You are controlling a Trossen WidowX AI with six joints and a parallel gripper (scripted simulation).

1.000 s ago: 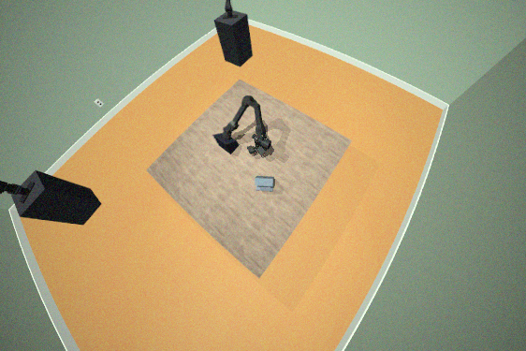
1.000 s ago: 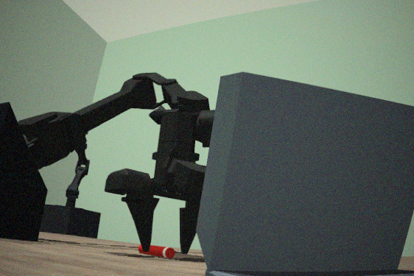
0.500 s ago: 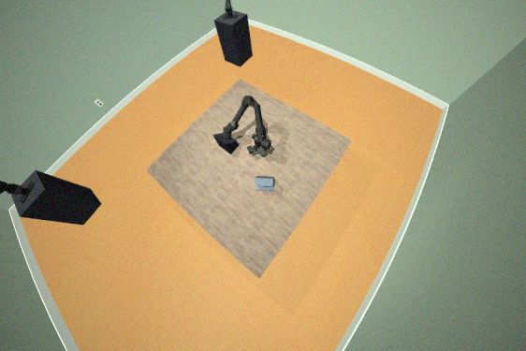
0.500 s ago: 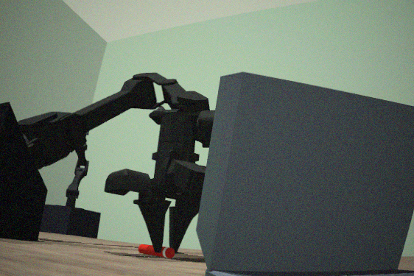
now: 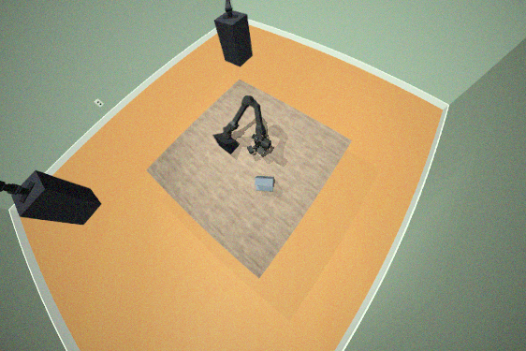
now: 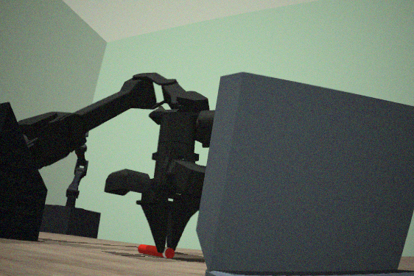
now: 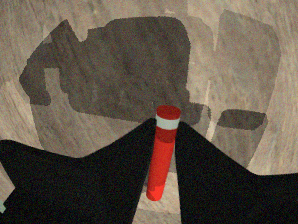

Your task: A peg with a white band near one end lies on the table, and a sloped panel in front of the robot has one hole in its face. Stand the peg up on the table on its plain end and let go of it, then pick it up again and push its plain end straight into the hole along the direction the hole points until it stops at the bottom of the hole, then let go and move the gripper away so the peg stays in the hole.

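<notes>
My claw (image 6: 167, 249) (image 7: 165, 127) is closed on the red peg (image 6: 149, 249) (image 7: 161, 162), gripping near its white band. The peg lies flat on the tabletop (image 5: 211, 190) (image 6: 74, 260) (image 7: 277, 150), left of the panel (image 5: 265, 183) (image 6: 313, 179) in my exterior view.

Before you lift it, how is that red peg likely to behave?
The red peg looks straight and smooth, so probably stiff. Its round sides suggest it could roll if released lying down. Being slender, it may tip easily once stood up.
</notes>
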